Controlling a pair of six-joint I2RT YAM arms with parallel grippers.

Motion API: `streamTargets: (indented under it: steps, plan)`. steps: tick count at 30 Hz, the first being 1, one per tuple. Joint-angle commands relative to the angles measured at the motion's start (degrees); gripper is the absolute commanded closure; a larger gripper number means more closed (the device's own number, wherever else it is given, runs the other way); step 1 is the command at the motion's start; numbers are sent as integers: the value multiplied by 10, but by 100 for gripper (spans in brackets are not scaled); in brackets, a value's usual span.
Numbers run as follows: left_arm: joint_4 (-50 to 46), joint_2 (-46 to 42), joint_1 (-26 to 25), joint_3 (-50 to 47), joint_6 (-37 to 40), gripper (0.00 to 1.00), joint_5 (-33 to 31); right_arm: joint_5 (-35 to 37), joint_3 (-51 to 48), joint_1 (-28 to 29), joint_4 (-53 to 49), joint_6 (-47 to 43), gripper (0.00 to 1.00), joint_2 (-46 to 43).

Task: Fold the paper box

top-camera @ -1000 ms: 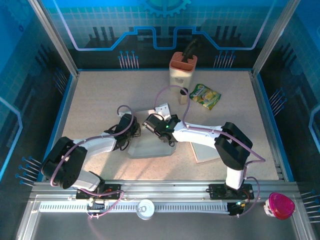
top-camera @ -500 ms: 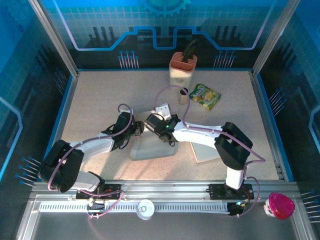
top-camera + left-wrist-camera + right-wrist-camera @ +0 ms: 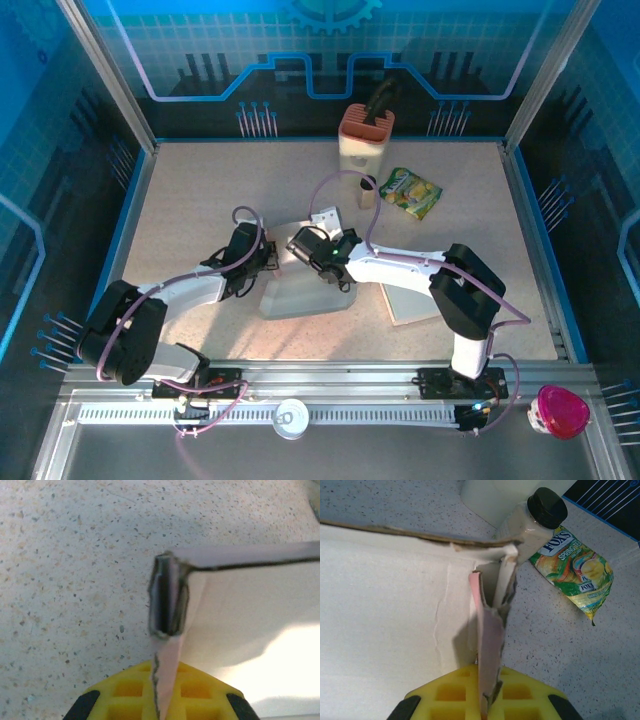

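Left gripper is being clamped on the left wall of the paper box, mid-table; right gripper on its right wall. Left wrist: card edge is being pinched, jaws nearly closed. Right wrist: torn corner is being squeezed, candy bag lying far right.

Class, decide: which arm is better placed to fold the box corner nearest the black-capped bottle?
Right. Its jaws pinch that corner flap of the paper box, with the bottle just beyond; the left arm grips another corner.
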Motion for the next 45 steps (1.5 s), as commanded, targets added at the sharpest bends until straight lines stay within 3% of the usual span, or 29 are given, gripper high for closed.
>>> streamTargets:
  steps: [1,3,8,13,19,28,34,45]
  plan:
    - [-20,1,-6,4,5,99,-21,9,7,-3,-28,8,100,9]
    - [-22,-8,-13,4,4,82,-26,11,13,-3,-37,17,100,16]
    - [-51,-35,-22,12,-11,60,-33,22,31,-5,-78,49,100,32]
    - [-83,-93,-22,8,-43,50,-27,24,39,-11,-101,77,100,41]
    - [-190,-163,-21,31,-95,52,-49,14,30,-19,-91,90,100,38]
    - [-322,-222,-20,88,-139,55,-34,-88,49,-64,-131,134,100,60]
    - [-383,-261,-20,125,-133,56,-32,-168,105,-95,-241,212,100,98]
    - [-444,-289,-21,156,-125,57,6,-327,93,-138,-261,371,100,84]
